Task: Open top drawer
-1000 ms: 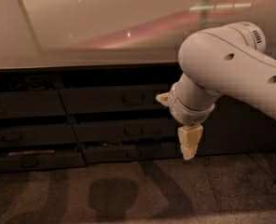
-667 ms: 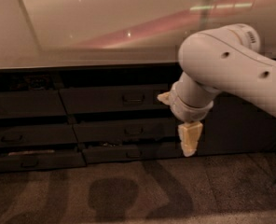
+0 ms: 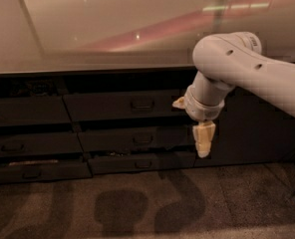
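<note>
Camera view, the 1 view on record:

The counter (image 3: 112,29) runs across the far upper part of the scene, pale and glossy, with streaks of reflected light on it. Below its front edge stands a bank of dark drawers.

The top drawer (image 3: 107,106) is the uppermost front in the middle column. It is the widest and tallest front in the bank. Its small loop handle (image 3: 142,104) sits at the centre. The front lies in line with its neighbours and no interior shows, so the drawer reads as closed.

2 slimmer drawers sit under it, the middle drawer (image 3: 117,140) and the bottom drawer (image 3: 127,163), each with the same loop handle. The left column (image 3: 28,143) holds 3 more fronts. A plain dark cabinet panel (image 3: 259,128) fills the right end.

The white arm (image 3: 237,66) enters from the right edge and bends down at a rounded elbow. The tool (image 3: 204,151) hangs from it, pointing at the floor, in front of the right end of the middle column. It is right of the top drawer's handle and lower, level with the middle drawer, and well apart from the handle. The tool is open: its cream fingers (image 3: 203,133) are well apart, and grasp nothing.

The floor (image 3: 247,203) is dark carpet, and the arm's shadow (image 3: 122,210) lies on it near the camera
</note>
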`<state>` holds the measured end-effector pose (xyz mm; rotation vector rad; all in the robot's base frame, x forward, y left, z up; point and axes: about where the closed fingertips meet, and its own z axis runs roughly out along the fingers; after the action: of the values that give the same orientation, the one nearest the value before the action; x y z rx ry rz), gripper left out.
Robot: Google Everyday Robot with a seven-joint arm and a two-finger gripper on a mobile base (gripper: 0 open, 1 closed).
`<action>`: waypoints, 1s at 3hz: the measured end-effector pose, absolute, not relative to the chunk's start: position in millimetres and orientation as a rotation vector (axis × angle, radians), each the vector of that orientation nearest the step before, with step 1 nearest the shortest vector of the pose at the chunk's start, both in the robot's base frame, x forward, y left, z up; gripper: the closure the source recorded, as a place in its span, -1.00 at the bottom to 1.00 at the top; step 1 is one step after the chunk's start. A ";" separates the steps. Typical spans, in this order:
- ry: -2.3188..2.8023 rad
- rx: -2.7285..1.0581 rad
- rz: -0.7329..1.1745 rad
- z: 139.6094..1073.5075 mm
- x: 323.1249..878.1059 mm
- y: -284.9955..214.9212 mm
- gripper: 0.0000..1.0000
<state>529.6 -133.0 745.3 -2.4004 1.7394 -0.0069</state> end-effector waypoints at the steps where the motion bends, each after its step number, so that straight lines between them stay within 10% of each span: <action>1: 1.734 -2.409 0.060 730.4 541.3 -135.1 -1.00; 3: 1.707 -2.422 0.027 726.3 539.8 -133.7 -1.00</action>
<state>539.8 -133.7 726.3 -2.4224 1.7068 0.0273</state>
